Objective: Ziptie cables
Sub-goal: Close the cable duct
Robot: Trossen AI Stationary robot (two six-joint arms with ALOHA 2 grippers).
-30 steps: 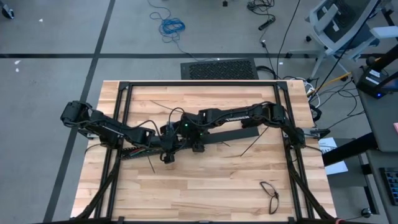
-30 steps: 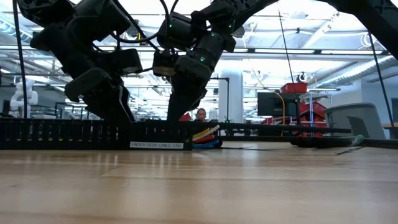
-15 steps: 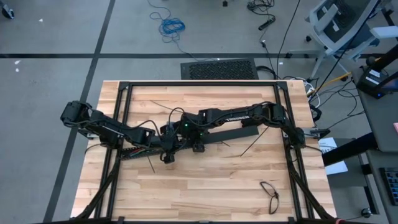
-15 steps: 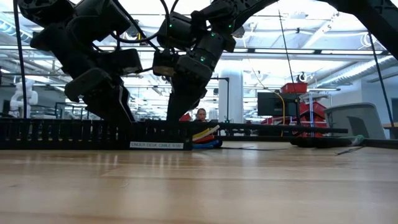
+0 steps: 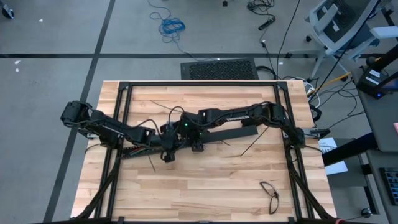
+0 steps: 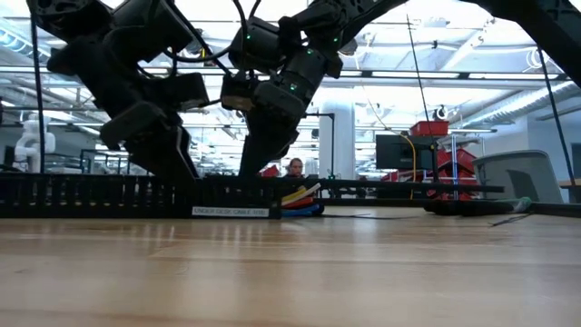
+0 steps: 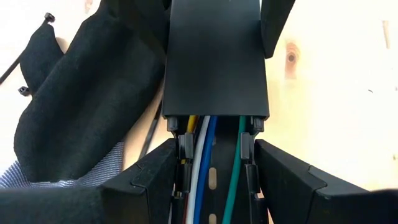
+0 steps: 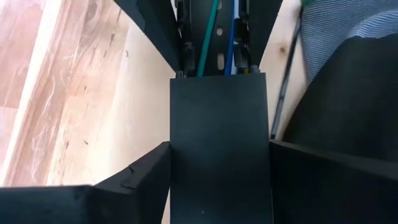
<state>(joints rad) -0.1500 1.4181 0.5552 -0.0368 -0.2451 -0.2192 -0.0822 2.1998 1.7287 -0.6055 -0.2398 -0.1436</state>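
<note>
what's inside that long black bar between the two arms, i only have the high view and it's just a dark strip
observer: thin yellow, white, blue and green cables lie along the channel of the long black slotted tray; the left wrist view shows them.
operator: is the left gripper on it
observer: yes, the left gripper has its fingers pressed against both sides of the tray's open part.
operator: and the right one
observer: the right gripper sits astride the tray's flat black cover, with green and blue cables coming out just beyond it.
</note>
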